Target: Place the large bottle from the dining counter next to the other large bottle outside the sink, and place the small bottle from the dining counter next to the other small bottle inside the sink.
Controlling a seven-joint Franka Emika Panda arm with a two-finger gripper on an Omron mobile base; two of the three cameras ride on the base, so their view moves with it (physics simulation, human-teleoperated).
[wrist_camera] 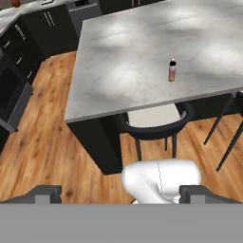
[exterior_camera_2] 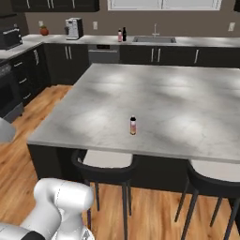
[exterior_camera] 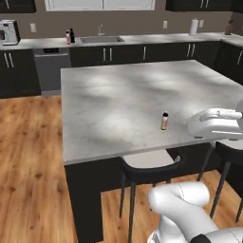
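Small bottle (wrist_camera: 172, 70) stood upright on dining counter (wrist_camera: 133, 57) near its near edge, well apart from gripper (wrist_camera: 118, 194), finger tips (wrist_camera: 45, 193) spread wide w/ nothing between, large bottle (exterior_camera: 68, 37) beside black bottle (exterior_camera: 72, 35) on far worktop, left of sink (exterior_camera: 101, 40).

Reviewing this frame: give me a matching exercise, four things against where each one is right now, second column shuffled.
Things:
1. small bottle
2. pink bottle and black bottle
3. paper towel roll
4. coffee machine

Places:
A. on the wall counter, left of the pink and black bottles
B. alone on the dining counter
C. on the wall counter, right of the sink
D. together on the wall counter, left of the sink

Pairs: 1-B, 2-D, 3-C, 4-A
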